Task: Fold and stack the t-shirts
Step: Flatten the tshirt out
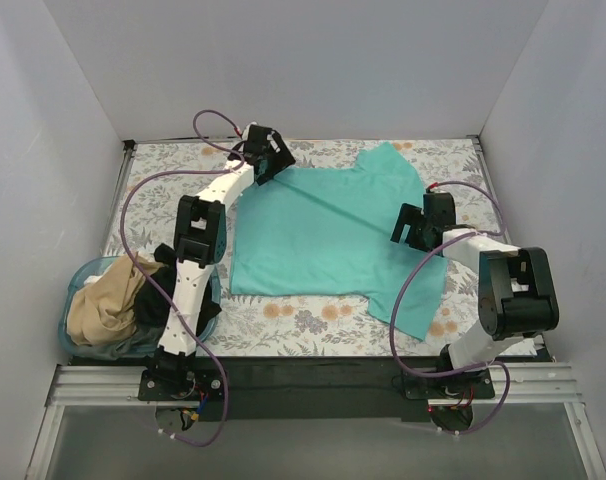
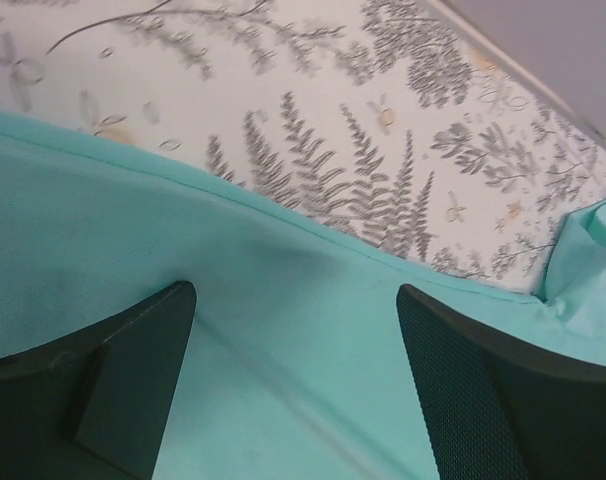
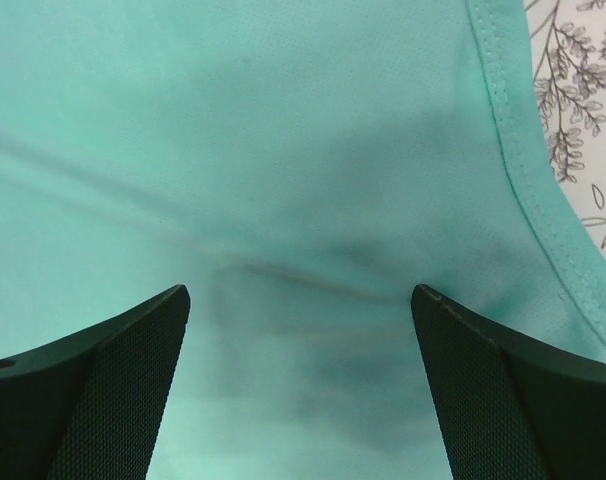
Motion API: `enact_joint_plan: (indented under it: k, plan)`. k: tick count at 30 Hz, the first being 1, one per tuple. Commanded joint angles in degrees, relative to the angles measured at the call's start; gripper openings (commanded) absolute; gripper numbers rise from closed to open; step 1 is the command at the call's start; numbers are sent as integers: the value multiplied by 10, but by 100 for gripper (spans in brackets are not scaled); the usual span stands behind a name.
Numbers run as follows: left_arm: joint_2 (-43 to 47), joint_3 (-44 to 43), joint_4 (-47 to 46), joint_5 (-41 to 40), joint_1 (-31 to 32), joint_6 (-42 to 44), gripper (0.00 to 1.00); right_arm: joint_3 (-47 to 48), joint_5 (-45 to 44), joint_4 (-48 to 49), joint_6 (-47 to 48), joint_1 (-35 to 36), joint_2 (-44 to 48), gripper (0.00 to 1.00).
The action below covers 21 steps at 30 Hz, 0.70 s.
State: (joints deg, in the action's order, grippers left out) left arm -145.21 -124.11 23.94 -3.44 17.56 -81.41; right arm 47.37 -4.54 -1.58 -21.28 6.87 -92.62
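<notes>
The teal-green t-shirt (image 1: 323, 235) lies spread flat on the floral table cover. The tan-beige t-shirt (image 1: 101, 305) is bunched in the blue basket at the near left. My left gripper (image 1: 266, 172) is open over the teal shirt's far left edge; its wrist view shows the hem (image 2: 283, 215) and teal cloth between the two fingers (image 2: 133, 370). My right gripper (image 1: 405, 232) is open just above the shirt's right part, near a sleeve; its wrist view is filled with teal cloth (image 3: 283, 150) and a stitched hem (image 3: 513, 130). Neither gripper holds anything.
The translucent blue basket (image 1: 81, 275) at the near left also holds dark cloth (image 1: 158, 285). Purple cables loop from both arms. White walls close in the table on three sides. The floral cover (image 1: 173, 165) shows around the shirt.
</notes>
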Motion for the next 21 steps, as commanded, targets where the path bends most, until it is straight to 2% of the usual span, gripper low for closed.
enact_joint_plan:
  k: [1, 8, 12, 19, 21]
  plan:
    - [-70, -57, 94, 66, -4, 26, 82, -7, -34, -33, -30, -9, -5, 98]
    - [30, -39, 52, 55, -4, 45, 86, 116, -31, -74, 18, -12, -17, 98]
    - [83, -24, 54, 77, -2, 51, 90, 199, -13, -78, 51, -14, -77, 98]
    - [215, 177, 36, 60, 30, 53, 91, 342, -7, -106, 72, -13, -220, 98]
    - [258, 262, 24, 20, 50, 49, 91, 372, -10, -115, 75, -14, -246, 98]
